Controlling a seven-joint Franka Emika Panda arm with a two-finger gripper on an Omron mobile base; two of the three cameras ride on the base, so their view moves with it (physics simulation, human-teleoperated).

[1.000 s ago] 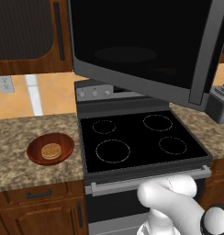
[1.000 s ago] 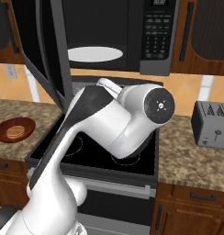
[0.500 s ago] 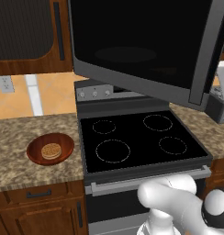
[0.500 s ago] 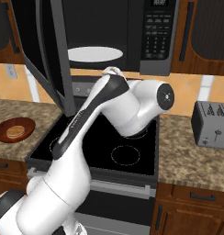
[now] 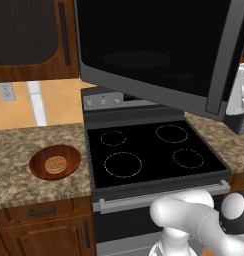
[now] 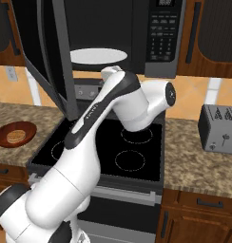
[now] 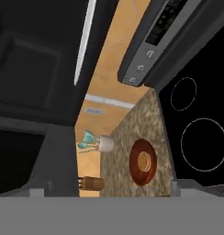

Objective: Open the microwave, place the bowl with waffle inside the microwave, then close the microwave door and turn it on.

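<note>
The microwave (image 6: 137, 42) hangs above the stove with its door (image 5: 154, 50) swung wide open to the left, and the bar handle (image 5: 224, 55) is on the door's free edge. A white turntable plate (image 6: 98, 55) shows inside. The reddish-brown bowl (image 5: 54, 162) sits on the left counter holding the tan waffle (image 5: 56, 164); the bowl (image 6: 14, 134) also appears in the right base view. My gripper (image 7: 111, 188) is open and empty, raised beside the open door. It looks sideways at the bowl (image 7: 142, 161) and waffle (image 7: 144, 161) from well away.
The black stove top (image 5: 149, 150) lies below the microwave, with its knob panel (image 7: 141, 69) behind. A grey toaster (image 6: 217, 128) stands on the right counter. A white crock of teal utensils and a brown knife block sit further along the left counter.
My arm has lifted and swung its wrist up beside the door's handle edge. The door, bowl and waffle have stayed put.
</note>
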